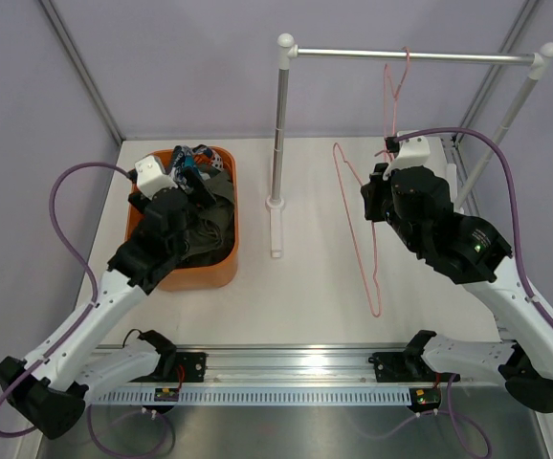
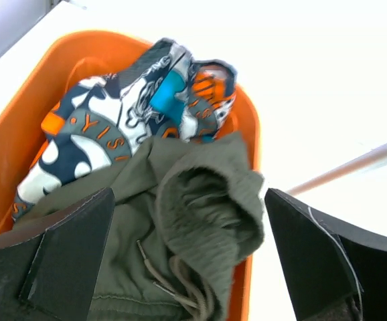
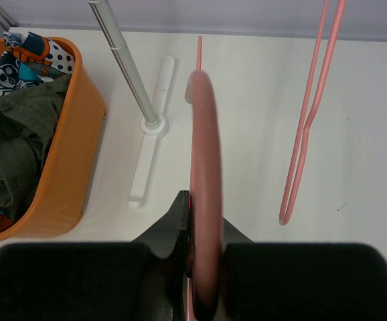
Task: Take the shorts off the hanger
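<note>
Shorts [image 1: 214,225], both pairs, are lying in the orange bin [image 1: 203,279] on the left part of the table [image 1: 305,287], off any hanger. Printed pair [image 2: 113,127] (blue, orange, white, black) is sitting crumpled toward the bin's far end. Olive-green pair [image 2: 130,261] is lying heaped on the near side and overlapping the printed pair's edge, with its waistband folding over and its drawstring [image 2: 173,281] trailing loose on top.

Left gripper [image 2: 188,221] is hovering directly over the bin, above the olive-green pair. Its fingers [image 2: 66,261] are standing wide apart with nothing held between them. Whether the tips are touching the cloth cannot be told.

Right gripper [image 3: 203,227] is sitting over the right half of the table, well apart from the bin. Its fingers [image 3: 170,234] are pinching the wire of a pink hanger [image 3: 203,134] that is carrying no garment. In the top view the hanger's frame is reaching from the gripper toward the near edge of the table. Whether it is resting on the surface cannot be told.

Second pink hanger [image 3: 285,218] is hanging by its hook from the rail [image 1: 415,55], also carrying nothing. The left post [image 1: 281,124] of the rack is standing on a white foot [image 1: 276,229], between the bin and the held hanger.
</note>
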Motion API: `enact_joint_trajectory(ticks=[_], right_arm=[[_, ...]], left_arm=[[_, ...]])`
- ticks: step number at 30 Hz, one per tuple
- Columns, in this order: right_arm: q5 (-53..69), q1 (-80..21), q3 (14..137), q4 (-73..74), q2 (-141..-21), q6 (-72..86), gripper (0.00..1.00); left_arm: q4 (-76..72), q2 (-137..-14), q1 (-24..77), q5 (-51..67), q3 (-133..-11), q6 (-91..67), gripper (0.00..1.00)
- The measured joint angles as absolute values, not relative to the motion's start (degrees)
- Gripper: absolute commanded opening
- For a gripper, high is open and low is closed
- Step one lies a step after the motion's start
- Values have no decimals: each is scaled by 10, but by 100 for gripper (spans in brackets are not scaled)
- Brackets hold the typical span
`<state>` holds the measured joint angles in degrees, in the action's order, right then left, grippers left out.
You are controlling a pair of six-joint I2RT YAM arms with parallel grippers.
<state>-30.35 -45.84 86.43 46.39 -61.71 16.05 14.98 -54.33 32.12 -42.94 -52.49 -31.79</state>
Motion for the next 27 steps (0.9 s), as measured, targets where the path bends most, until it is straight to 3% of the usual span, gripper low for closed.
enact_joint_trajectory(ticks=[13,27], right_arm=[[-302,-454,882,453,-657,152,0],[-172,-272,937,415,-737,154,0]], left_arm=[[314,-528,321,-265,-731,-249,99],[440,-397,323,-184,-649,-195,99]])
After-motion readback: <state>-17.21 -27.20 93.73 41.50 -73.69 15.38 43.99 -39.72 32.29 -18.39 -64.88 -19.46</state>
